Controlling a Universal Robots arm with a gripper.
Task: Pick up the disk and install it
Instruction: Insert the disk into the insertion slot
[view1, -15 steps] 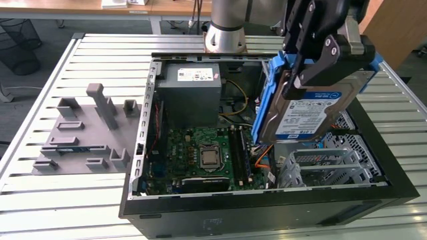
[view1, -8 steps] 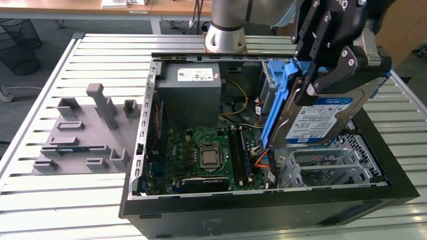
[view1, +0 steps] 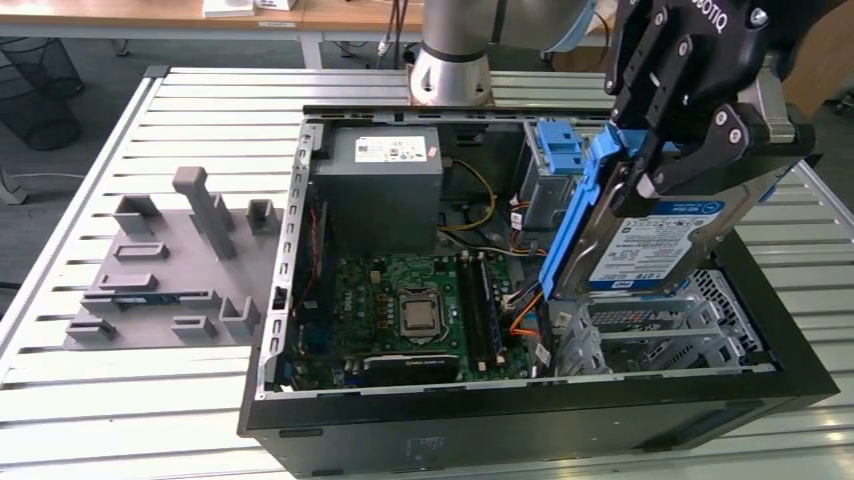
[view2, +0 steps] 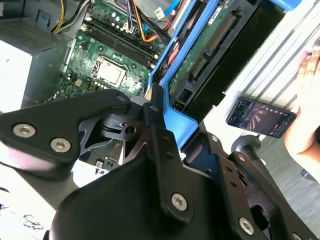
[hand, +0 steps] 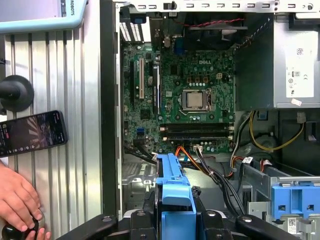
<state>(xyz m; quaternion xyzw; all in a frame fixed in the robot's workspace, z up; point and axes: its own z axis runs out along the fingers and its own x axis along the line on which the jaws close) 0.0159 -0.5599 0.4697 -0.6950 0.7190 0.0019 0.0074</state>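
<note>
The disk (view1: 657, 243), a silver metal drive with a blue-and-white label in a blue rail frame (view1: 583, 200), hangs tilted on edge over the open computer case (view1: 534, 425), on the exterior view's right. My gripper (view1: 649, 172) is shut on its upper end. Below it lies the perforated metal drive cage (view1: 667, 330). In the second wrist view the disk's green circuit-board side (view2: 207, 47) and blue frame (view2: 176, 121) run out from the gripper (view2: 154, 112). In the first wrist view the blue frame (hand: 174, 187) sticks out between the fingers (hand: 150, 200) above the motherboard (hand: 192, 100).
Inside the case are a grey power-supply box (view1: 384, 180), loose cables (view1: 514, 300) and another blue bracket (view1: 558, 148) by the drive bay. A grey fixture block (view1: 167, 265) stands on the slatted table at the exterior view's left. A phone (hand: 32, 132) and a person's hand (hand: 17, 200) are beside the case.
</note>
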